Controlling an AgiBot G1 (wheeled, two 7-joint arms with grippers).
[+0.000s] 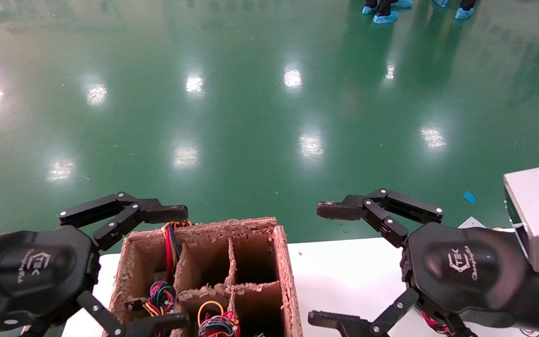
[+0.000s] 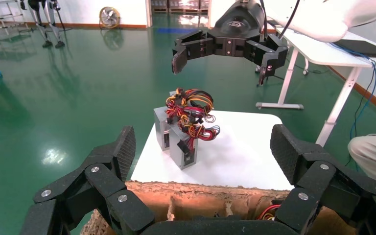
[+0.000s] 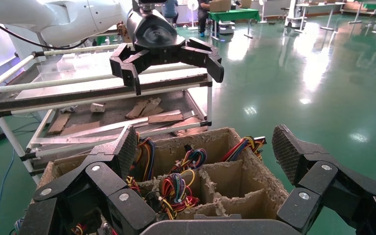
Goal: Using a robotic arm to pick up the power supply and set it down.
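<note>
Two silver-grey power supply boxes stand side by side on the white table (image 2: 245, 156), the nearer one (image 2: 185, 149) in front of the other (image 2: 161, 128). Both carry red, yellow and black wire bundles (image 2: 192, 110) on top. My right gripper (image 1: 324, 264) hangs open above them with nothing between its fingers, and it shows from afar as the right gripper (image 2: 223, 61). In the head view only a few red wires (image 1: 431, 323) peek out under it. My left gripper (image 1: 176, 267) is open over the cardboard box (image 1: 282, 262), empty.
The divided cardboard box (image 3: 269, 181) holds several units with multicoloured wire bundles (image 3: 174, 188); two far compartments look empty. A metal cart with cardboard scraps (image 3: 103, 115) stands beyond my left arm. A white desk (image 2: 323, 46) and a seated person's knee (image 2: 372, 154) lie beyond the table.
</note>
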